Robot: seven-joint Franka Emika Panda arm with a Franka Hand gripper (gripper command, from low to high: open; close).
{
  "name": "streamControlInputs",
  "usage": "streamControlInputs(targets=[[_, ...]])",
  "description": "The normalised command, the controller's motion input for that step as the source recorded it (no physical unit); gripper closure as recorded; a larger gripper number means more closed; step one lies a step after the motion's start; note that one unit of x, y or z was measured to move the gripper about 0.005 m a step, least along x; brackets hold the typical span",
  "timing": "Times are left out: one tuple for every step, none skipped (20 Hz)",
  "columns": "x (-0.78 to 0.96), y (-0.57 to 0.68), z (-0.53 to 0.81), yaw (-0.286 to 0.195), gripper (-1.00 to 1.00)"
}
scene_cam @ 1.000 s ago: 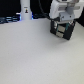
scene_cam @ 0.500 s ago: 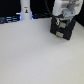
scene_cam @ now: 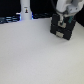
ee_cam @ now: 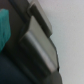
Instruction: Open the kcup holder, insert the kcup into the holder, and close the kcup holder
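Observation:
In the exterior view the black kcup holder (scene_cam: 61,32) stands at the far right of the white table. My gripper (scene_cam: 61,22) hangs right at its top front, and the fingers are too blurred to tell apart. The wrist view is a very close, blurred look at the holder's dark body (ee_cam: 20,65) and pale grey handle bars (ee_cam: 44,46). A bright green patch (ee_cam: 4,29) at the picture's edge is one of my gripper's fingers. I cannot tell whether the kcup is held or resting.
A white bottle-like object (scene_cam: 25,10) stands at the back by a dark strip with blue light (scene_cam: 12,19). The white table (scene_cam: 35,55) spreads across the front and the exterior view's left.

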Motion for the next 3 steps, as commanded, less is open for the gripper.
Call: streamControlInputs(targets=[[0.00, 0.00, 0.00, 0.000, -1.00], [0.00, 0.00, 0.00, 0.000, -1.00], [0.00, 0.00, 0.00, 0.000, -1.00]])
